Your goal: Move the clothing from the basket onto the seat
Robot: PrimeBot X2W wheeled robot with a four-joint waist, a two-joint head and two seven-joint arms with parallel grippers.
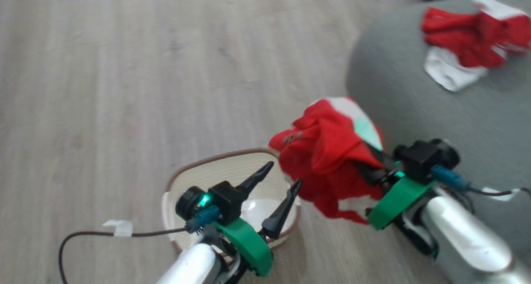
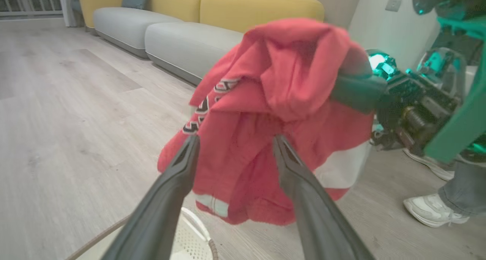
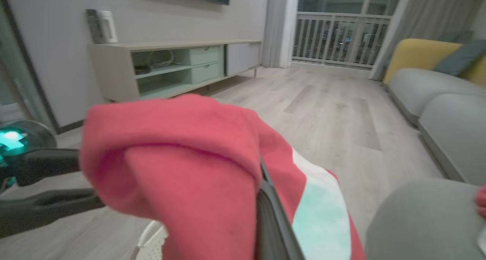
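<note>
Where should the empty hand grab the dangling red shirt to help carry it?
Probably the loose lower bunch of the red shirt, coming from the robot's left. That part hangs free right beside the open left gripper, while the right gripper pinches the far side.

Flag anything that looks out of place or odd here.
No damage or spill visible. One red garment lies crumpled on the seat; the second garment hangs bunched over the right end effector, between basket and seat.
</note>
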